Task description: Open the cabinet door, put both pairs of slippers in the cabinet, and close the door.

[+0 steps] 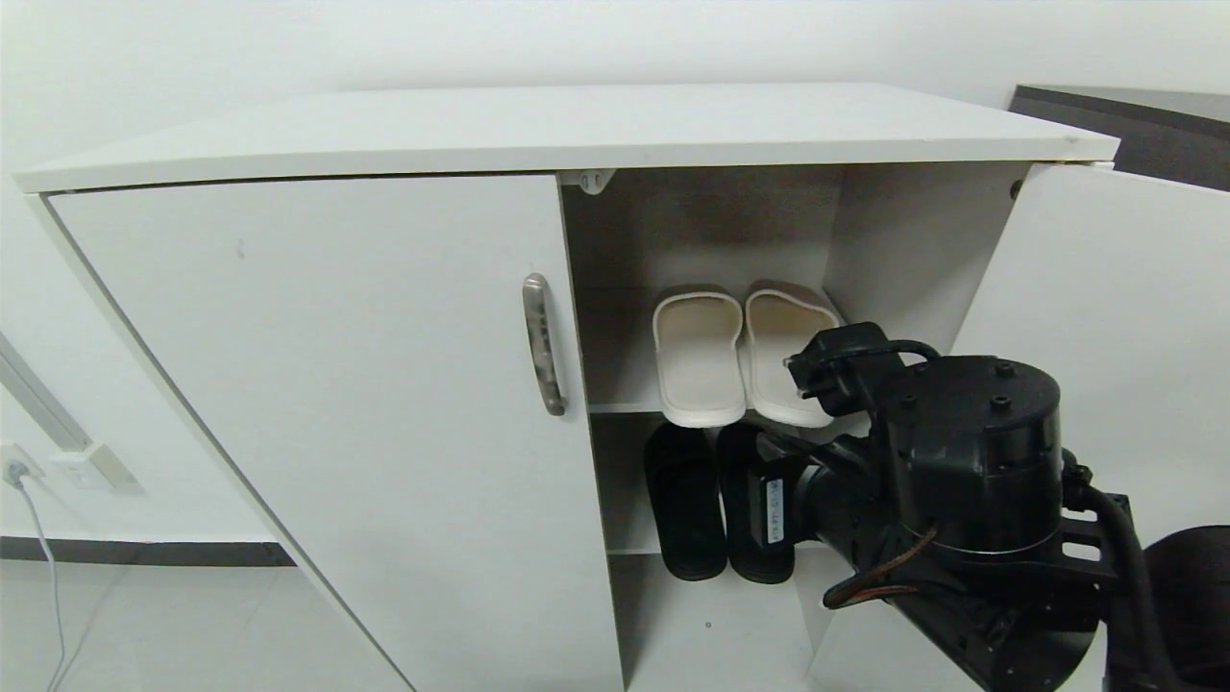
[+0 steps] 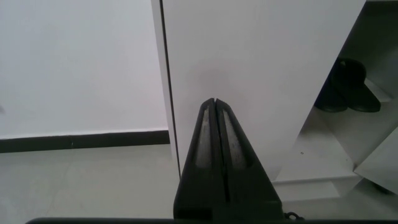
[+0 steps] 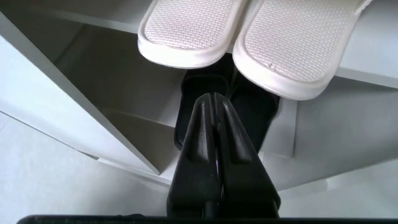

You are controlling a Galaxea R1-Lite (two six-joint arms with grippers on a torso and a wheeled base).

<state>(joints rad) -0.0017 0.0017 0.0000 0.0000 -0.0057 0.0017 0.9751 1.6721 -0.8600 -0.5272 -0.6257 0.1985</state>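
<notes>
The white cabinet (image 1: 577, 125) has its right door (image 1: 1105, 317) swung open and its left door (image 1: 317, 384) closed. A white pair of slippers (image 1: 735, 356) lies on the upper shelf, its heels (image 3: 249, 37) jutting over the shelf edge. The black pair (image 1: 716, 505) lies on the shelf below. My right gripper (image 3: 214, 99) is shut and empty, its tips just in front of the black slippers (image 3: 205, 102). My left gripper (image 2: 214, 102) is shut with nothing in it, pointing at the closed left door (image 2: 261, 56); the black slippers (image 2: 348, 90) show off to one side.
A metal handle (image 1: 543, 343) is on the closed door's inner edge. The bottom compartment (image 1: 711, 625) holds nothing. A wall socket with a cable (image 1: 19, 473) sits low on the wall to the left, above grey floor (image 1: 144, 625).
</notes>
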